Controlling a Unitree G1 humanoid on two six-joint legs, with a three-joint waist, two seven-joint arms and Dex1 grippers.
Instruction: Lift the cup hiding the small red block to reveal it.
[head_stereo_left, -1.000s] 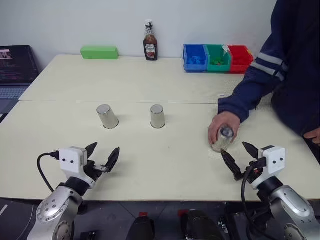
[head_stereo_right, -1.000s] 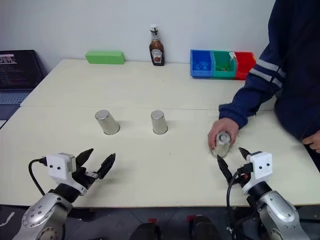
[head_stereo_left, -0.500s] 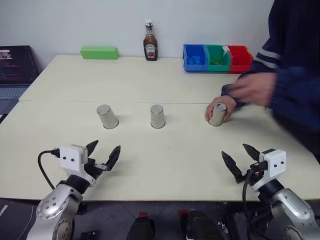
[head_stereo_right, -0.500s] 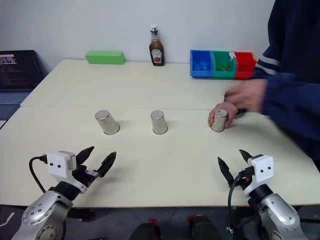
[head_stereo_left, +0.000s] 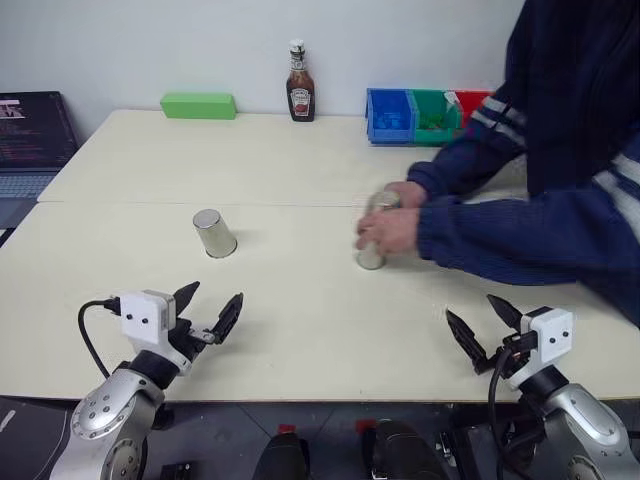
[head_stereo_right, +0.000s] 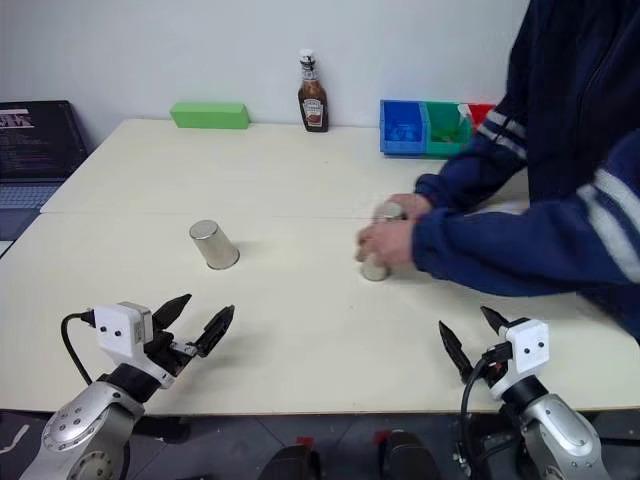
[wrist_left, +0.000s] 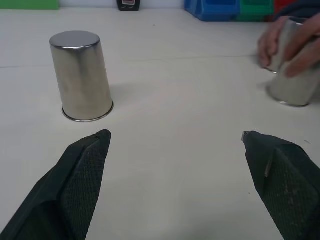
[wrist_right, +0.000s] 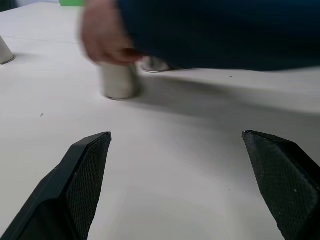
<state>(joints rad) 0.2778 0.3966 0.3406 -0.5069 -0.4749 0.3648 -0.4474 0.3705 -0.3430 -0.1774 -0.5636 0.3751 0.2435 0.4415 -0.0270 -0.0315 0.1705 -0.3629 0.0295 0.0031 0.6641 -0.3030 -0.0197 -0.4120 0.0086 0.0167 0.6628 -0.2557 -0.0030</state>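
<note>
A brown sauce bottle (head_stereo_left: 300, 84) with a white cap and a red label, its writing too small to read, stands at the table's (head_stereo_left: 150, 160) far edge beside a green box (head_stereo_left: 199, 105). Blue (head_stereo_left: 390, 115), green (head_stereo_left: 432, 114) and red bins (head_stereo_left: 474, 102) sit in a row, contents unclear. One inverted silver cup (head_stereo_left: 213, 233) stands alone at left; a person's hands (head_stereo_left: 390, 228) cover two more cups (head_stereo_left: 372, 255) near the middle. The red block is hidden. The left gripper (head_stereo_left: 205, 315) and right gripper (head_stereo_left: 487, 328) hover near the table's front edge, fingers spread, empty.
</note>
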